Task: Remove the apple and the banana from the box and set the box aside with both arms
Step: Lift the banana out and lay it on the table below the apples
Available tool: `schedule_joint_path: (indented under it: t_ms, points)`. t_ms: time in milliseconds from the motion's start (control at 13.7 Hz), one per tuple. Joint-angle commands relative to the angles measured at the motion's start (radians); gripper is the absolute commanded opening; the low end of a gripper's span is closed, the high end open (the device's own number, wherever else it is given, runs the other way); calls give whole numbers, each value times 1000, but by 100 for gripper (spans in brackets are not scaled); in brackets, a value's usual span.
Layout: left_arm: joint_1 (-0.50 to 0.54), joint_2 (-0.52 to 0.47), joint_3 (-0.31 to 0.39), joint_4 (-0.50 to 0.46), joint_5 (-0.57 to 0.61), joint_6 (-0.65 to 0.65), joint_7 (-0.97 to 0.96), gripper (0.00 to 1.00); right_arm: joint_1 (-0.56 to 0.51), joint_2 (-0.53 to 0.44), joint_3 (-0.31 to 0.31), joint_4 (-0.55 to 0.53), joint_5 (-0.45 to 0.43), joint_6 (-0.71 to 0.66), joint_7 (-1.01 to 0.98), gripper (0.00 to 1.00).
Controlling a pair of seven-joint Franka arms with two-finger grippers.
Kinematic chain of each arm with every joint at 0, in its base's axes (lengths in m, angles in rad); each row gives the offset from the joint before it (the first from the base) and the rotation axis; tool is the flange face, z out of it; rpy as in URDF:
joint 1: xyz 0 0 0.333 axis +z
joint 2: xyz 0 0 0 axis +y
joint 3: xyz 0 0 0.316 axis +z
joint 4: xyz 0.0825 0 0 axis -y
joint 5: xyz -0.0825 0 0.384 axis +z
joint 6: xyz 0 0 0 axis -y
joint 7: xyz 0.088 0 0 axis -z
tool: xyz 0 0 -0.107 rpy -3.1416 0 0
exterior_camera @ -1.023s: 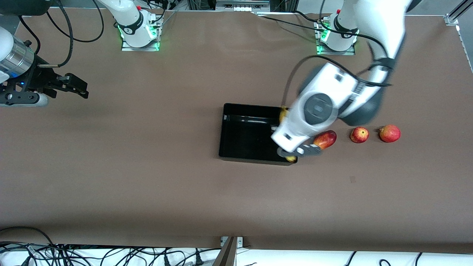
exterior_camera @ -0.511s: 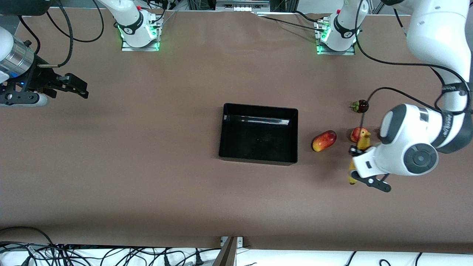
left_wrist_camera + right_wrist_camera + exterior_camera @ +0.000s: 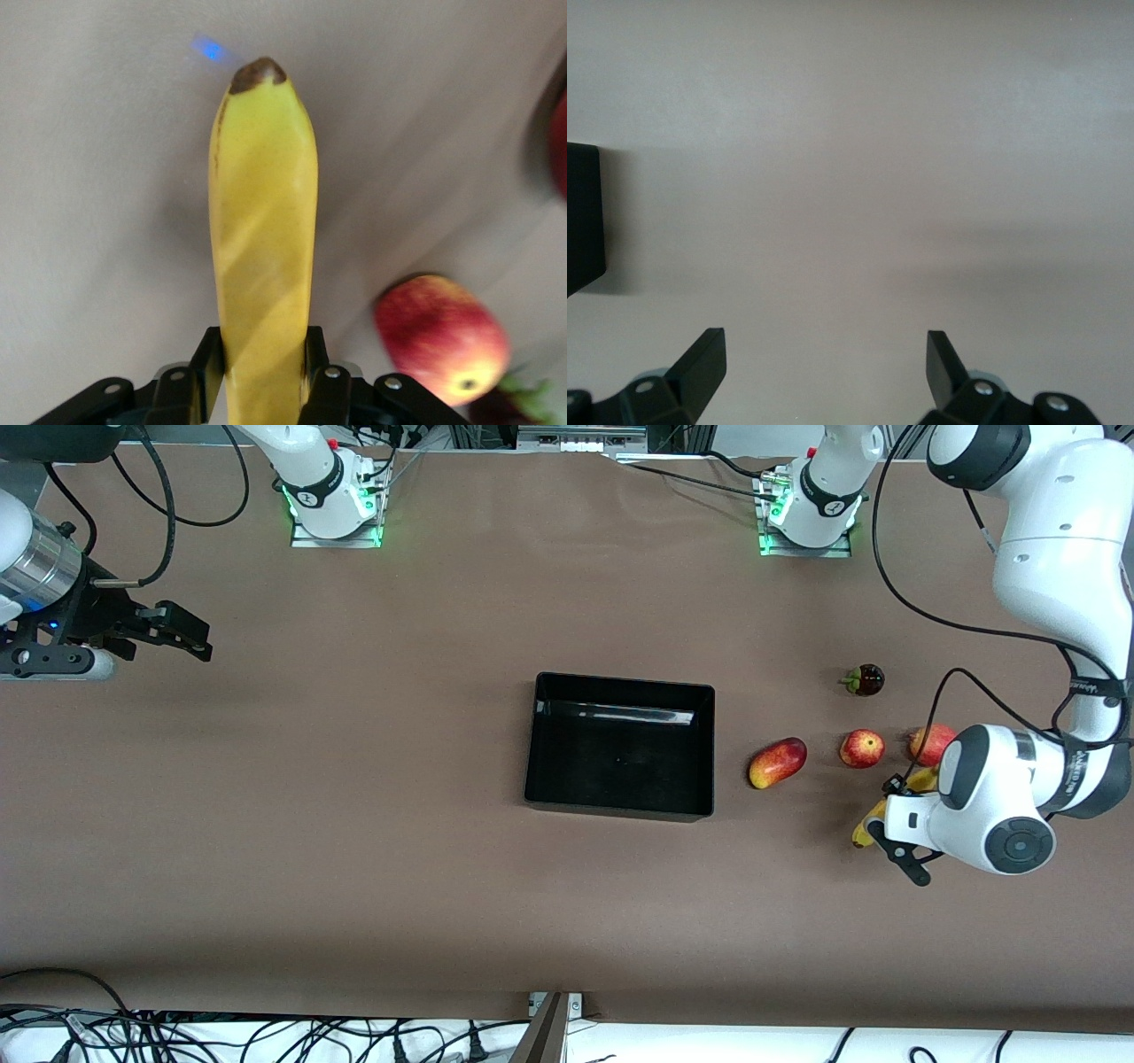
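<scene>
My left gripper [image 3: 889,815] is shut on the long yellow banana [image 3: 868,828] and holds it low over the table at the left arm's end, beside the row of fruits. In the left wrist view the banana [image 3: 264,221] sticks out between the closed fingers [image 3: 205,363]. The small red apple with yellow patches [image 3: 861,748] lies on the table close by, and also shows in the left wrist view [image 3: 441,336]. The black open-top box [image 3: 530,735] stands empty mid-table. My right gripper [image 3: 173,636] is open and empty, waiting at the right arm's end.
A red-and-yellow mango [image 3: 778,763] lies between the box and the apple. A larger red fruit [image 3: 928,740] is partly hidden by the left arm. A dark round fruit [image 3: 864,680] lies farther from the front camera. The box's corner [image 3: 583,221] shows in the right wrist view.
My left arm swung away from over the box with the banana toward the left arm's end, then shifted a little beside the fruits. The right arm has not moved.
</scene>
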Motion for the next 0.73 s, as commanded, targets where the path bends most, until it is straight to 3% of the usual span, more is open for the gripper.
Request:
schedule_joint_path:
  t_ms: [0,73,365,658]
  points:
    - [22,22,-4,-5,39,71,141,43,-15,4,11,16,0,-9,-3,100]
    - [25,21,-4,-5,40,81,145,99,-15,4,12,16,0,-9,-3,100]
    - [13,-43,-30,7,11,46,136,100,-15,4,12,16,0,-7,-3,100]
    - [13,-184,-128,16,-43,-146,51,100,-15,4,12,16,0,-7,-3,100]
